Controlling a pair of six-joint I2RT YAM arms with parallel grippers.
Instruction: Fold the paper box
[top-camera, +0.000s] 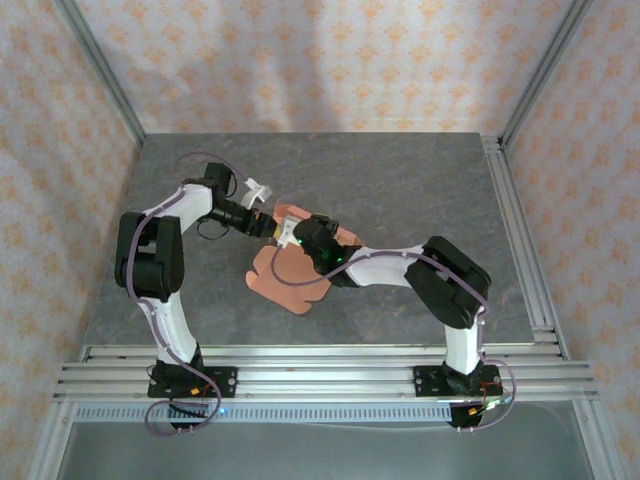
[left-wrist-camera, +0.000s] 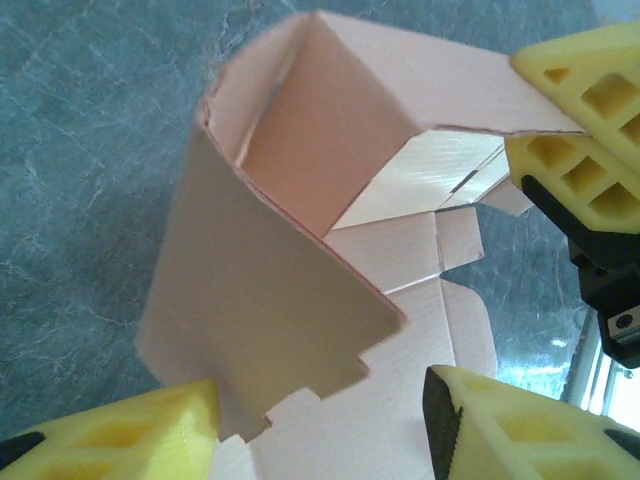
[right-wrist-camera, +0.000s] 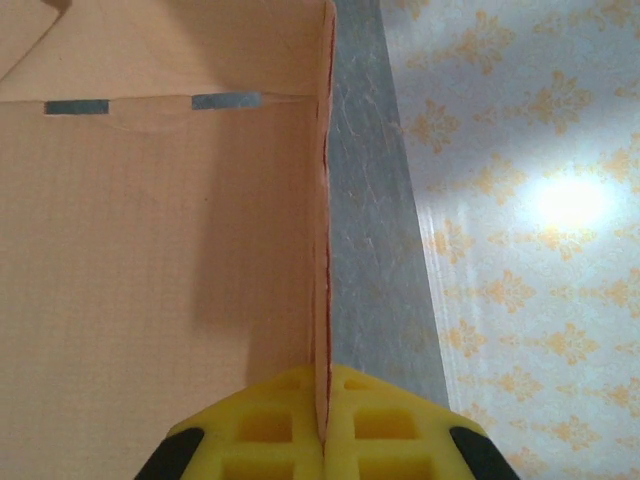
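Note:
The paper box (top-camera: 290, 288) is salmon-orange card, partly folded, lying mid-table between the two arms. In the left wrist view the paper box (left-wrist-camera: 300, 170) has one side wall standing and a notched flap raised. My left gripper (left-wrist-camera: 320, 420) is open, its yellow fingers either side of that flap, the left finger (left-wrist-camera: 130, 430) against it. My right gripper (right-wrist-camera: 323, 400) is shut on the top edge of an upright wall of the paper box (right-wrist-camera: 150, 250). From above, the left gripper (top-camera: 268, 222) and right gripper (top-camera: 290, 234) meet over the box's far end.
The grey table (top-camera: 400, 180) is bounded by aluminium rails along the near edge (top-camera: 320, 365) and the right side (top-camera: 520, 240). Patterned walls close in the back and both sides. Both arm bases sit on the near rails.

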